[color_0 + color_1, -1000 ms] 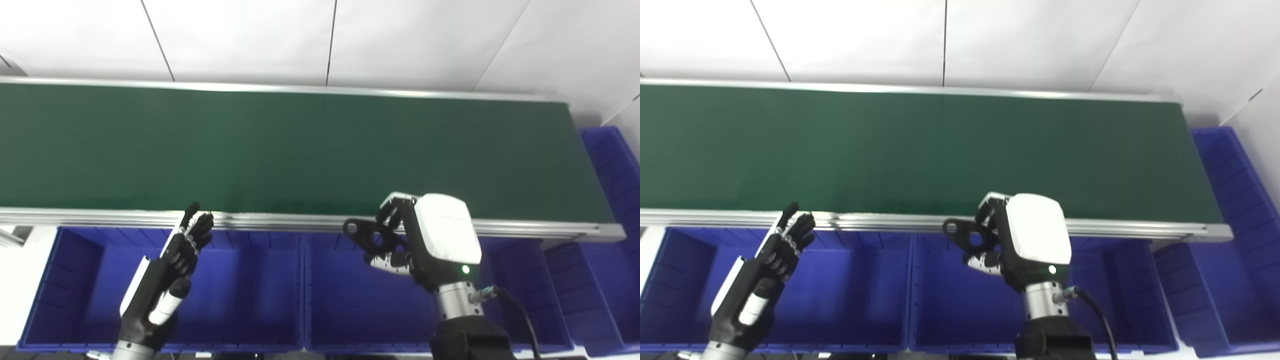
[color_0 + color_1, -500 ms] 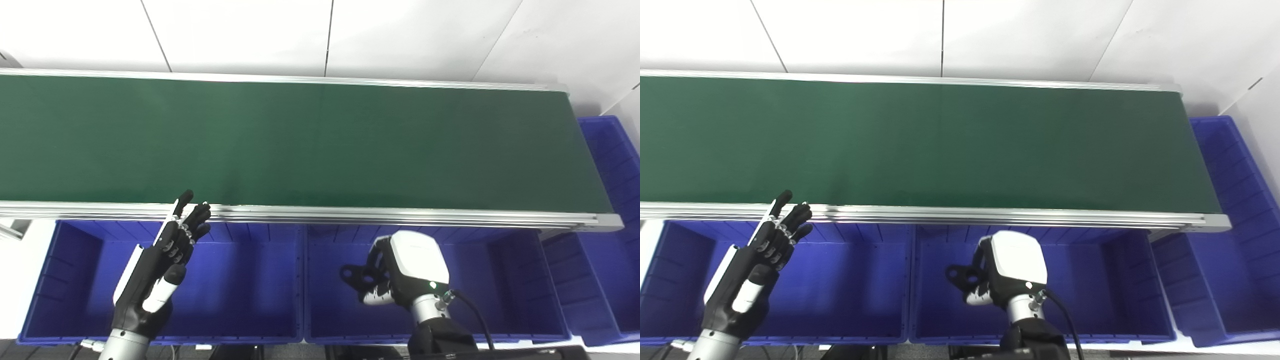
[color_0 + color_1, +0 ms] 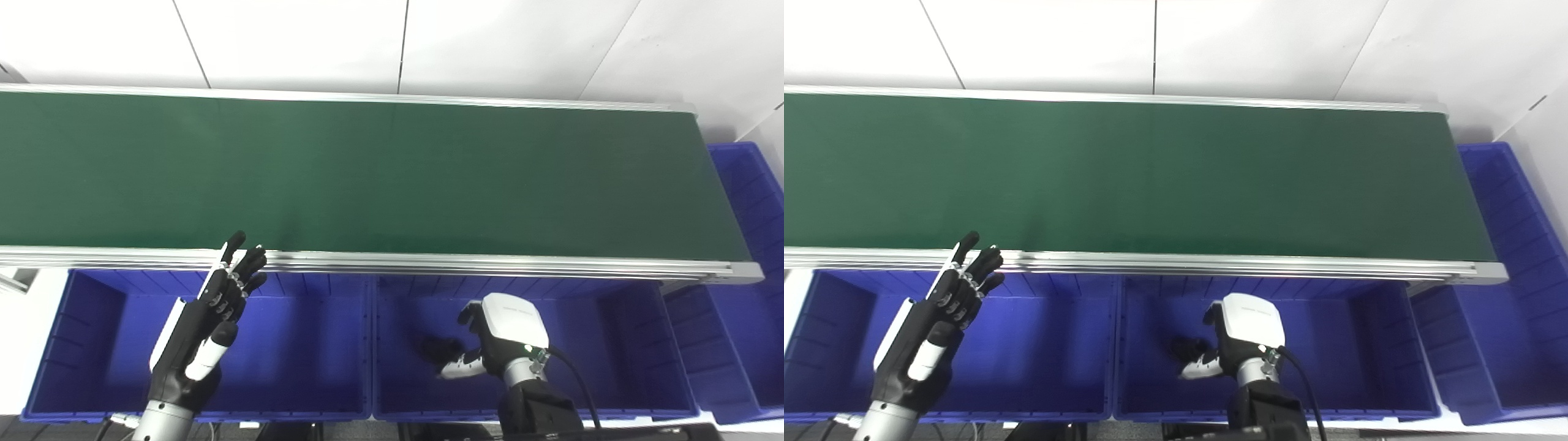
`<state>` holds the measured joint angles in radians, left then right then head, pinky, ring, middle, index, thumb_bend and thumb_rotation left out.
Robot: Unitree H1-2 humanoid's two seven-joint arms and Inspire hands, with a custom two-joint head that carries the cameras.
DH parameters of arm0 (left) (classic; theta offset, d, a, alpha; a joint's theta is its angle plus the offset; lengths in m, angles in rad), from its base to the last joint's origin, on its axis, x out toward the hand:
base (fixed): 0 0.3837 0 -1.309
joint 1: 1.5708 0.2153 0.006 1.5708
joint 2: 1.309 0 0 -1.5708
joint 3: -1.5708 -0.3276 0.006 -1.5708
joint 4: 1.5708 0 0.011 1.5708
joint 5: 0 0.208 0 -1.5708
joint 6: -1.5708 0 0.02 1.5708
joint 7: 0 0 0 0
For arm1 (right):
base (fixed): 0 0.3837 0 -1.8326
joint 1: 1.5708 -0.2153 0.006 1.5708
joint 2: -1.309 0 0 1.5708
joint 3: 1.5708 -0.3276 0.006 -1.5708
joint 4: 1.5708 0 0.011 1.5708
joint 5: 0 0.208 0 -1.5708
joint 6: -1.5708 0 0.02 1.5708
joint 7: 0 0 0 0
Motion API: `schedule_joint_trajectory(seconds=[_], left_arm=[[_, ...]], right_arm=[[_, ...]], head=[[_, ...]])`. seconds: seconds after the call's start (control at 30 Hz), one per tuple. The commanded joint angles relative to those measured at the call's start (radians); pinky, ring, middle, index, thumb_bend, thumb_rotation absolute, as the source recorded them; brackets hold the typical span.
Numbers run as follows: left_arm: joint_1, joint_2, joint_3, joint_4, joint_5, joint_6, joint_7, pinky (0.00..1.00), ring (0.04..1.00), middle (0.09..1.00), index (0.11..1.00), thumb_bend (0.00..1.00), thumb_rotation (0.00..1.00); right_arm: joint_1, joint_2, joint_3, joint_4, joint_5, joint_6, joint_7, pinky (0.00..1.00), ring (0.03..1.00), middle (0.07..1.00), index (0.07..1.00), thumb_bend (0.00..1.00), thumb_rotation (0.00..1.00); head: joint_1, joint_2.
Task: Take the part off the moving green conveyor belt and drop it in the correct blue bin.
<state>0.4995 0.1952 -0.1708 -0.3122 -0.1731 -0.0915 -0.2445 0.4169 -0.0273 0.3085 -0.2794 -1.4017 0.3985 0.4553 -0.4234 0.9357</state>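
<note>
Left eye view: part (image 3: 438, 349) blurred.

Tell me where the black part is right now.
The black part is down inside the middle blue bin, just left of the right hand, below the green conveyor belt; blur hides whether the hand grips it.

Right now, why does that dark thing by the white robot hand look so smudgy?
Left eye view: the black part beside the right robot hand is motion-blurred against the dark blue bin. Right eye view: same smear; the green belt stays sharp.
</note>
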Motion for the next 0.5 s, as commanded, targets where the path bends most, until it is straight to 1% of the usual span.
schedule_joint_trajectory(seconds=[0.0, 0.03, 0.07, 0.1, 0.13, 0.17, 0.2, 0.27, 0.3, 0.33, 0.37, 0.4, 0.43, 0.47], left_arm=[[-0.001, -0.002, -0.004, -0.008, 0.004, -0.035, -0.011, 0.92, 0.937, 0.933, 1.0, 0.79, 0.78], [-0.001, -0.004, -0.004, -0.006, 0.004, -0.037, -0.011, 0.92, 0.938, 0.932, 1.0, 0.79, 0.77], [0.001, -0.004, -0.004, -0.002, 0.006, -0.042, -0.012, 0.92, 0.937, 0.93, 1.0, 0.78, 0.77], [0.002, -0.005, -0.005, 0.0, 0.008, -0.045, -0.013, 0.92, 0.934, 0.925, 1.0, 0.78, 0.76], [0.004, -0.004, -0.006, 0.001, 0.015, -0.048, -0.012, 0.92, 0.934, 0.925, 1.0, 0.78, 0.76], [0.007, -0.004, -0.007, 0.002, 0.021, -0.051, -0.011, 0.91, 0.931, 0.922, 1.0, 0.78, 0.77], [0.009, -0.004, -0.008, 0.006, 0.03, -0.059, -0.01, 0.91, 0.927, 0.919, 1.0, 0.78, 0.77], [0.012, -0.003, -0.008, 0.013, 0.037, -0.07, -0.01, 0.89, 0.917, 0.912, 1.0, 0.77, 0.78], [0.014, -0.004, -0.008, 0.016, 0.034, -0.072, -0.011, 0.89, 0.915, 0.908, 0.997, 0.78, 0.77], [0.015, -0.003, -0.008, 0.022, 0.026, -0.073, -0.015, 0.89, 0.916, 0.907, 0.996, 0.78, 0.76], [0.016, -0.002, -0.009, 0.026, 0.02, -0.074, -0.018, 0.9, 0.926, 0.915, 0.999, 0.79, 0.76], [0.017, -0.002, -0.009, 0.03, 0.026, -0.078, -0.016, 0.91, 0.928, 0.916, 1.0, 0.79, 0.76], [0.018, -0.003, -0.009, 0.032, 0.031, -0.081, -0.014, 0.89, 0.918, 0.907, 0.994, 0.8, 0.77], [0.021, -0.003, -0.01, 0.032, 0.034, -0.077, -0.013, 0.89, 0.917, 0.906, 0.993, 0.8, 0.77]], right_arm=[[0.003, -0.001, 0.006, -0.043, -0.013, 0.007, 0.005, 0.87, 0.857, 0.916, 0.901, 1.0, 0.83], [0.005, -0.002, 0.007, -0.049, -0.012, 0.005, 0.01, 0.85, 0.85, 0.916, 0.906, 1.0, 0.87], [0.009, -0.003, 0.007, -0.053, -0.007, 0.003, 0.011, 0.84, 0.845, 0.914, 0.907, 1.0, 0.88], [0.013, -0.004, 0.007, -0.06, -0.001, 0.001, 0.01, 0.81, 0.836, 0.906, 0.905, 1.0, 0.9], [0.018, -0.004, 0.007, -0.064, 0.009, -0.002, 0.003, 0.81, 0.835, 0.905, 0.905, 1.0, 0.9], [0.024, -0.005, 0.008, -0.072, 0.025, -0.01, -0.012, 0.79, 0.827, 0.899, 0.902, 1.0, 0.91], [0.032, -0.007, 0.008, -0.079, 0.049, -0.023, -0.038, 0.76, 0.813, 0.885, 0.895, 1.0, 0.93], [0.054, -0.007, 0.005, -0.099, 0.127, -0.059, -0.113, 0.68, 0.774, 0.847, 0.87, 1.0, 0.97], [0.068, 0.0, -0.001, -0.12, 0.187, -0.073, -0.14, 0.64, 0.75, 0.825, 0.853, 0.98, 0.98], [0.098, 0.037, -0.026, -0.17, 0.319, -0.068, -0.143, 0.62, 0.744, 0.816, 0.85, 0.94, 0.99], [0.118, 0.062, -0.042, -0.206, 0.415, -0.06, -0.143, 0.64, 0.764, 0.826, 0.857, 0.88, 0.99], [0.139, 0.088, -0.06, -0.238, 0.514, -0.055, -0.144, 0.65, 0.77, 0.827, 0.862, 0.87, 1.0], [0.152, 0.103, -0.07, -0.255, 0.575, -0.052, -0.147, 0.68, 0.789, 0.832, 0.859, 0.85, 1.0], [0.187, 0.139, -0.084, -0.276, 0.688, -0.083, -0.174, 0.68, 0.791, 0.833, 0.859, 0.84, 1.0]], head=[[0.019, -0.014], [0.019, -0.014], [0.03, -0.029], [0.032, -0.031], [0.043, -0.044], [0.043, -0.044], [0.049, -0.055], [0.058, -0.063], [0.058, -0.063], [0.067, -0.072], [0.067, -0.072], [0.081, -0.079], [0.081, -0.079], [0.1, -0.087]])
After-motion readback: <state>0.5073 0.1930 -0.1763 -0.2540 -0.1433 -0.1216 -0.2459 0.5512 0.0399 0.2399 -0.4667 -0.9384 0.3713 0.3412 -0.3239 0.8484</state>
